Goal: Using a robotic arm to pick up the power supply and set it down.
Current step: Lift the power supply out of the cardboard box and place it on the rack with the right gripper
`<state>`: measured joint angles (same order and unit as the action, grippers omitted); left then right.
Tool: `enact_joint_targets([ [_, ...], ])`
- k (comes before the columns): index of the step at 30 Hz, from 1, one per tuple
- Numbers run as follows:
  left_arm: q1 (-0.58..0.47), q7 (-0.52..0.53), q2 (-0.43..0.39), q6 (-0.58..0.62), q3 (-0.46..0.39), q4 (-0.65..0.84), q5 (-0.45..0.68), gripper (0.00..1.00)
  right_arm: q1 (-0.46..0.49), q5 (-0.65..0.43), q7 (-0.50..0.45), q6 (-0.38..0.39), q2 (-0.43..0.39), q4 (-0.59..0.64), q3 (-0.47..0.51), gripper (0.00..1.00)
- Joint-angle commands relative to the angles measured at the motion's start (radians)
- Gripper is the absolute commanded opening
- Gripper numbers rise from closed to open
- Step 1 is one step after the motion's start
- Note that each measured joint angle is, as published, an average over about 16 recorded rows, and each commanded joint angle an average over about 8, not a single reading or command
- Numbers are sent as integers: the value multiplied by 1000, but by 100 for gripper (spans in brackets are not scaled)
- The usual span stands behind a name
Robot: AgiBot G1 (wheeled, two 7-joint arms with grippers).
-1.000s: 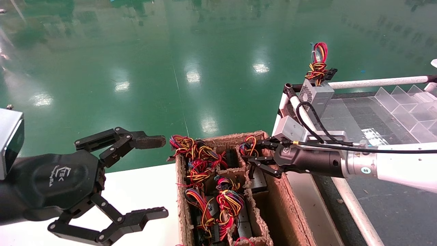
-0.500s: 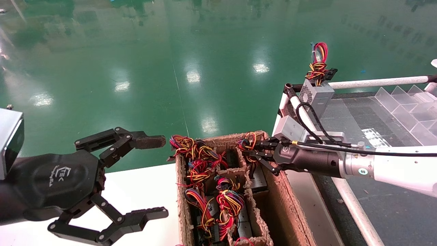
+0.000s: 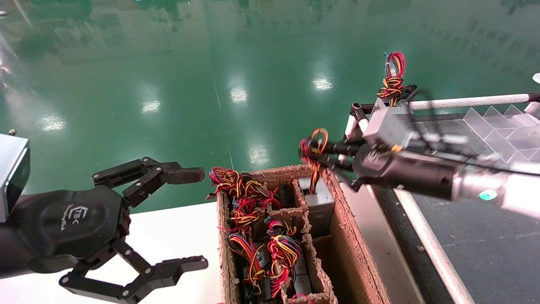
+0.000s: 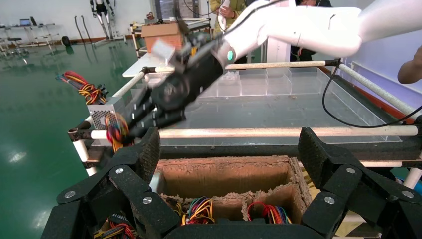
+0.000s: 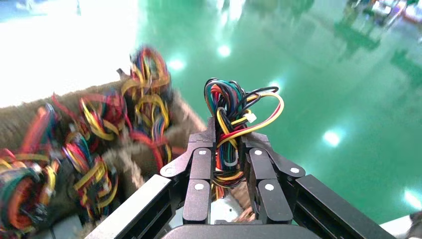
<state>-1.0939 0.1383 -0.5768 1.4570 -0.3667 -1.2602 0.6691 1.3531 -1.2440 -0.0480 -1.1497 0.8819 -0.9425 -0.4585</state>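
Observation:
My right gripper (image 3: 321, 154) hangs over the far right corner of the cardboard box (image 3: 358, 261). It is shut on the red-yellow-black wire bundle (image 3: 313, 148) of the power supply (image 3: 319, 198). That grey metal box dangles by its wires, part-way up out of its compartment. In the right wrist view the right gripper (image 5: 229, 144) pinches the wire bundle (image 5: 234, 109), and the power supply (image 5: 219, 211) shows pale below. The left wrist view shows the right gripper (image 4: 134, 117) farther off. At the near left my left gripper (image 3: 192, 219) is parked, open and holding nothing.
Several grey units with coloured wires (image 3: 253, 236) sit in other compartments of the box. A vented grey box (image 4: 105, 112) with a tall red-blue wire loop (image 3: 393, 71) stands on the corner of the white pipe rack (image 3: 464, 101). Clear dividers (image 3: 502, 122) lie on the rack's dark surface.
The right gripper closed on the wire bundle, then rose and drew back toward the rack. The power supply came up in its compartment. The left arm stayed still.

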Motion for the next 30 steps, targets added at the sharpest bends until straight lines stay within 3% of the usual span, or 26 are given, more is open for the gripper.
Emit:
enact_joint_targets([
  [1, 0, 0, 0, 0, 0, 0, 0, 100, 9, 20, -16, -16, -18, -19, 12, 0],
  [14, 0, 0, 0, 0, 0, 0, 0, 100, 154, 61, 37, -20, -58, 22, 80, 0],
  [20, 0, 0, 0, 0, 0, 0, 0, 100, 286, 15, 105, 14, -2, 160, 75, 0],
  [30, 0, 0, 0, 0, 0, 0, 0, 100, 540, -61, 294, 60, 71, 461, 65, 0],
])
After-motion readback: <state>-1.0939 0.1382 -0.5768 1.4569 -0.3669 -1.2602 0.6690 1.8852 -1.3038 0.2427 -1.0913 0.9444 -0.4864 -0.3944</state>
